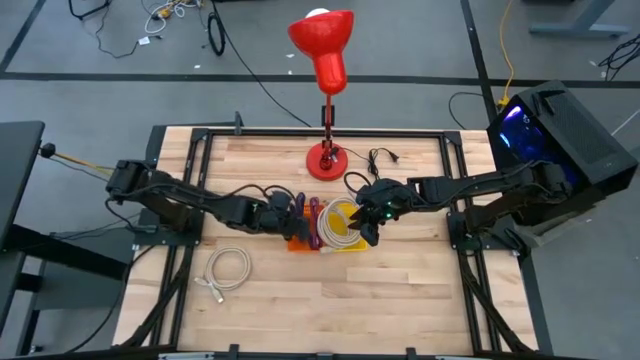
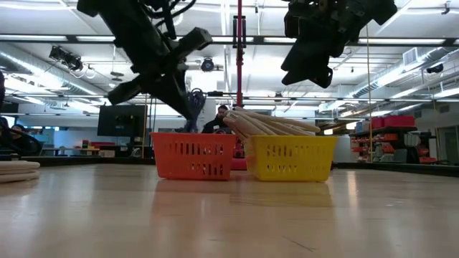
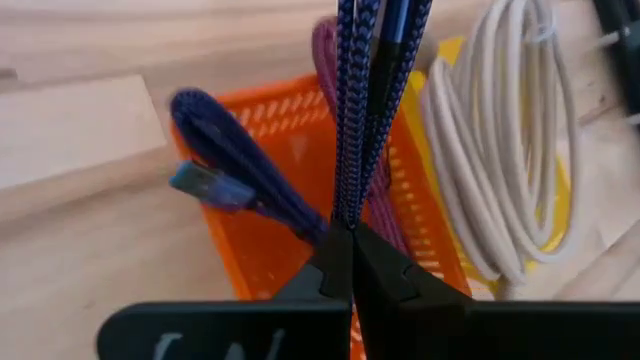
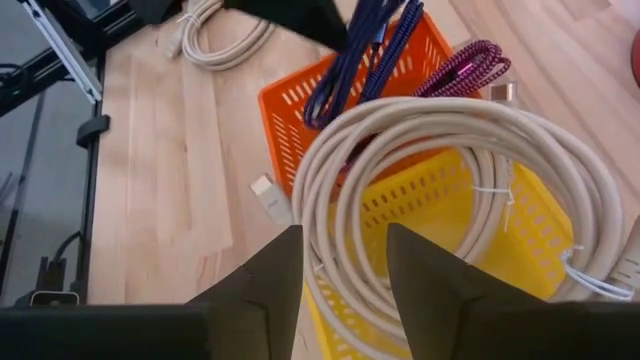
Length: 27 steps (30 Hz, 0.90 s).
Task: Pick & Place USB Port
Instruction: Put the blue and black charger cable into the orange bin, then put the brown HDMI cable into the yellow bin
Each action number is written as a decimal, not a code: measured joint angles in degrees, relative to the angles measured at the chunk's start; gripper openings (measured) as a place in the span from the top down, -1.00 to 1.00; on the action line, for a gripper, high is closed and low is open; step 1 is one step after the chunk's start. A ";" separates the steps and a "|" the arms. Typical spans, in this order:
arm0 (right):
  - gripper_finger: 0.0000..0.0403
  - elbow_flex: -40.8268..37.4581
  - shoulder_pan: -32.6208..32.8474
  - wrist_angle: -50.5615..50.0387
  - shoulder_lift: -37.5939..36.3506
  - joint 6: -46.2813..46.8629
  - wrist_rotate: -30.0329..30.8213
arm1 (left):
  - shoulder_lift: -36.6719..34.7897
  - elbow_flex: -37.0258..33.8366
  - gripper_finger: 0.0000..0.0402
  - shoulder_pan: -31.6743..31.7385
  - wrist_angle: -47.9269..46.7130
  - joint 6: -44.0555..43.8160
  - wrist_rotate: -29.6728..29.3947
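My left gripper (image 1: 288, 216) is shut on a blue braided USB cable (image 4: 358, 55) above the orange basket (image 4: 290, 110). The cable's blue plug (image 3: 196, 181) sticks out over the basket's rim. A purple braided cable (image 4: 466, 64) lies in the same basket. The yellow basket (image 4: 455, 215) stands right beside it and holds a coiled white cable (image 4: 420, 135). My right gripper (image 4: 345, 280) is open above that coil and touches nothing. My left gripper pinches several strands of the blue cable's loop (image 3: 349, 205) between its two fingers. The fingers slant down from the table's left side. The cable hangs below them, its lower part down inside the orange basket (image 3: 285, 130).
A second coiled white cable (image 1: 228, 268) lies on the table near the left front. A red lamp (image 1: 325, 55) stands on its base (image 1: 326, 160) behind the baskets, with a black cord (image 1: 378, 158) beside it. A white plug (image 4: 268, 196) sticks out over the front rim of the baskets.
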 joint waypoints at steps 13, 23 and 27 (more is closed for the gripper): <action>0.27 0.00 0.00 0.05 -0.02 0.24 -0.03 | 4.15 0.02 1.00 1.20 3.11 0.07 5.61; 0.27 0.00 0.00 0.05 -0.02 0.04 -0.05 | 3.50 0.06 0.78 1.49 4.28 -0.10 5.13; 0.27 0.00 0.00 0.05 -0.02 0.02 -0.05 | 3.50 0.06 0.60 1.49 4.20 -0.08 5.36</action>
